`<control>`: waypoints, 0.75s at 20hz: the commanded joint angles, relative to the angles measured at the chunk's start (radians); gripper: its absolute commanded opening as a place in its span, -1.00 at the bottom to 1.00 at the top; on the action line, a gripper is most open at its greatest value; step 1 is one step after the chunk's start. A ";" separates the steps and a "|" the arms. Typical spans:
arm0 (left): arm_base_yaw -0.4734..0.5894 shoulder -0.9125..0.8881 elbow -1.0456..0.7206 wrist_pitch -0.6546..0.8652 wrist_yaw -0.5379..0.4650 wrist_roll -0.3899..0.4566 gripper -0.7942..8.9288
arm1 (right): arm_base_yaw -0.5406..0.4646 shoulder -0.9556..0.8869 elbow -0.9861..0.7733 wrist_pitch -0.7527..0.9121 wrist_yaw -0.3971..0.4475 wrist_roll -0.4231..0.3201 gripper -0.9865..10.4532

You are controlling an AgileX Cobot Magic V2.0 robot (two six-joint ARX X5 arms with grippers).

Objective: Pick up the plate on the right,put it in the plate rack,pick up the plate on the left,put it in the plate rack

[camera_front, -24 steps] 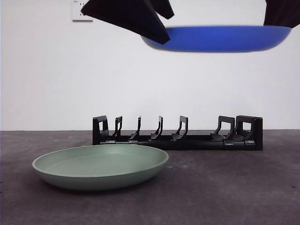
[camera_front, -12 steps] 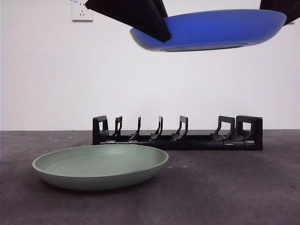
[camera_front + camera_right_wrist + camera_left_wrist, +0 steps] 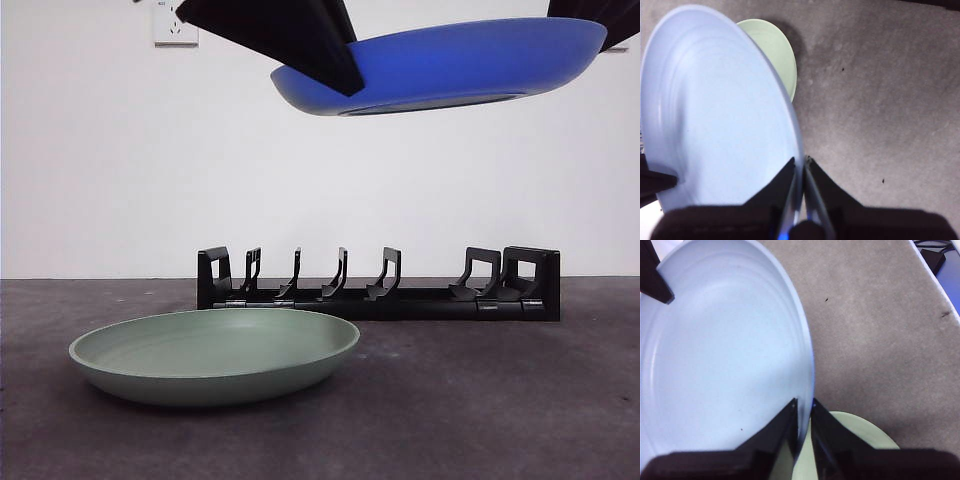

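Note:
A blue plate (image 3: 450,65) hangs high above the table, tilted with its right side up. Both grippers pinch its rim: my left gripper (image 3: 804,412) is shut on one edge, seen in the front view as the dark jaws (image 3: 300,40) at upper left. My right gripper (image 3: 802,167) is shut on the opposite edge, at the top right corner (image 3: 595,12). Each wrist view shows the blue plate's pale inside (image 3: 715,350) (image 3: 715,110). A green plate (image 3: 215,355) lies flat on the table at front left. The black plate rack (image 3: 378,285) stands behind it.
The dark grey table (image 3: 480,400) has bare surface at front right. A white wall with a socket (image 3: 172,25) rises behind the rack. The green plate also shows below in both wrist views (image 3: 855,440) (image 3: 772,47).
The blue plate has risen a little, shifted slightly left and tilted, right side higher, now held by both grippers. The green plate and rack have not moved.

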 commanded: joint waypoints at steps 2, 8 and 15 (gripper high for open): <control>0.003 -0.001 0.000 -0.017 -0.013 -0.081 -0.85 | -0.006 -0.001 0.005 0.030 -0.007 -0.001 -0.66; 0.003 -0.001 0.000 -0.039 -0.013 -0.097 -0.85 | -0.006 -0.002 0.011 0.071 -0.073 0.000 -0.27; 0.036 -0.001 0.000 -0.003 0.068 -0.259 -0.85 | -0.009 -0.085 0.112 0.176 -0.019 0.054 -0.27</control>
